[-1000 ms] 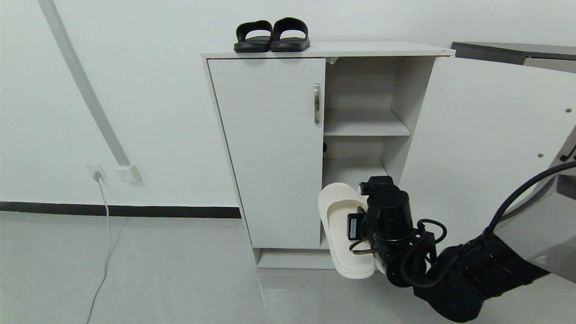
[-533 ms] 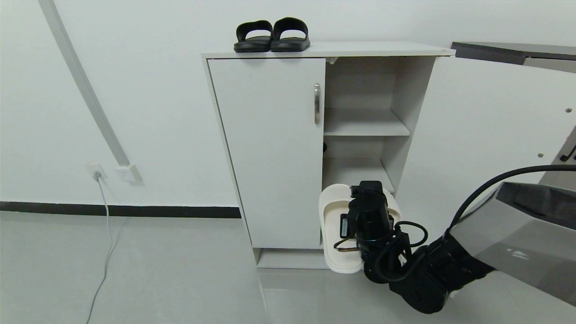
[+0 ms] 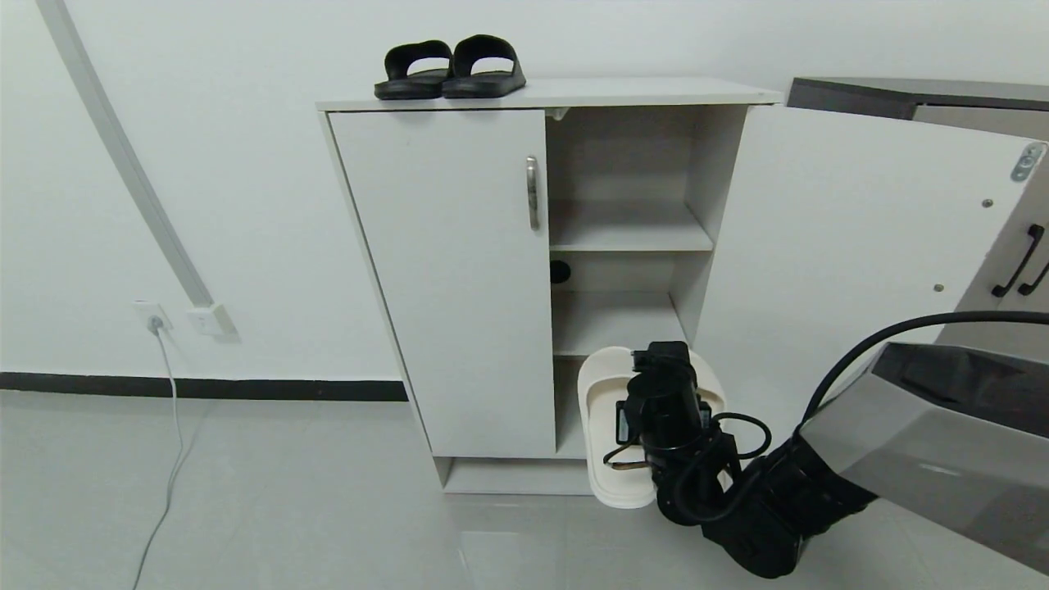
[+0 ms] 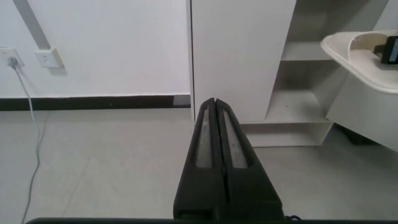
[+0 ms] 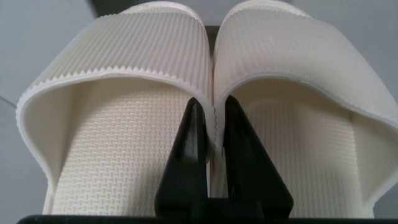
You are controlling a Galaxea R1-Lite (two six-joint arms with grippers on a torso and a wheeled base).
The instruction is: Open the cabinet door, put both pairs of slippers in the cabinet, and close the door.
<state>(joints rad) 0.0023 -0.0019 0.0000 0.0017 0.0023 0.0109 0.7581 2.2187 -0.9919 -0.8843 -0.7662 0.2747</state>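
Observation:
A white cabinet (image 3: pixel 442 287) stands against the wall, its left door closed and its right door (image 3: pixel 836 246) swung wide open. A pair of black slippers (image 3: pixel 451 67) rests on the cabinet top. My right gripper (image 3: pixel 656 369) is shut on a pair of cream white slippers (image 3: pixel 602 410), held together at the mouth of the bottom compartment. In the right wrist view the fingers (image 5: pixel 193 146) pinch the two adjoining inner straps of the white slippers (image 5: pixel 124 118). My left gripper (image 4: pixel 215 106) is shut and holds nothing, low over the floor in front of the cabinet (image 4: pixel 242 56).
Two bare shelves (image 3: pixel 627 233) show inside the open half. A dark cabinet with black handles (image 3: pixel 1016 262) stands behind the open door at the right. A wall socket with a cable (image 3: pixel 152 328) and a slanted conduit are at the left. The floor is grey tile.
My right arm has carried the white slippers slightly down and to the right in front of the cabinet's bottom opening. The head camera has shifted, so the whole scene sits further left.

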